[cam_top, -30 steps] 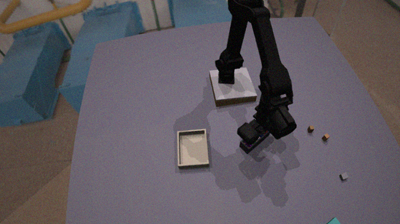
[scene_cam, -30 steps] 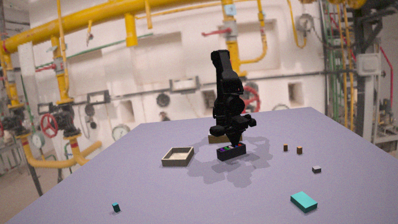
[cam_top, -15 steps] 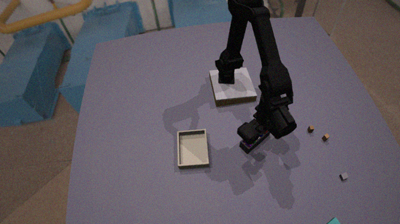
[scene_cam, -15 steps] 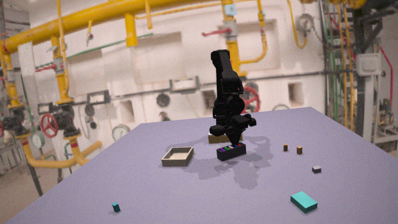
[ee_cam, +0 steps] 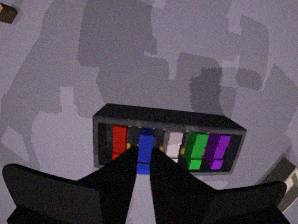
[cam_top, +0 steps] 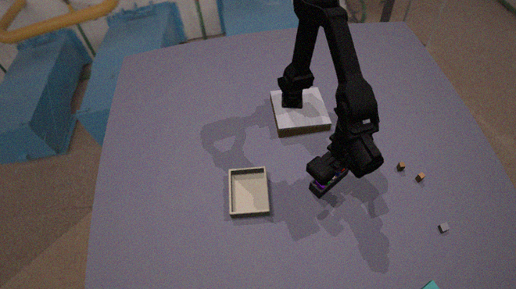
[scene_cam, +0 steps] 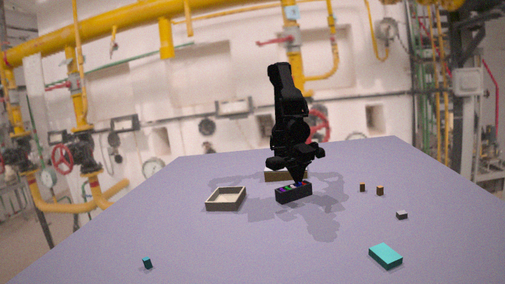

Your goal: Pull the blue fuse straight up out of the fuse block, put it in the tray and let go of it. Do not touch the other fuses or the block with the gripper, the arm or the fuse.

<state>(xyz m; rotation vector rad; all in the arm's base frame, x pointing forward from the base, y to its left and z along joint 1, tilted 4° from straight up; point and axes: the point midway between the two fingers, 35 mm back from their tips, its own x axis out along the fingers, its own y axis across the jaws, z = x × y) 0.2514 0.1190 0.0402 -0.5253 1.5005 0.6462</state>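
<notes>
Jaws clamped on the blue fuse (ee_cam: 145, 149), seated in the fuse block (ee_cam: 166, 117) beside the red fuse (ee_cam: 119, 140); tray (cam_top: 232, 201) waits at nine o'clock.

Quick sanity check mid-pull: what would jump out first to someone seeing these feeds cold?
The black arm bent over mid-table, its hand shut on the blue fuse, which sits in the dark fuse block beside red, white, green and purple ones. Next, the beige tray beside the block, holding no fuse yet.
</notes>
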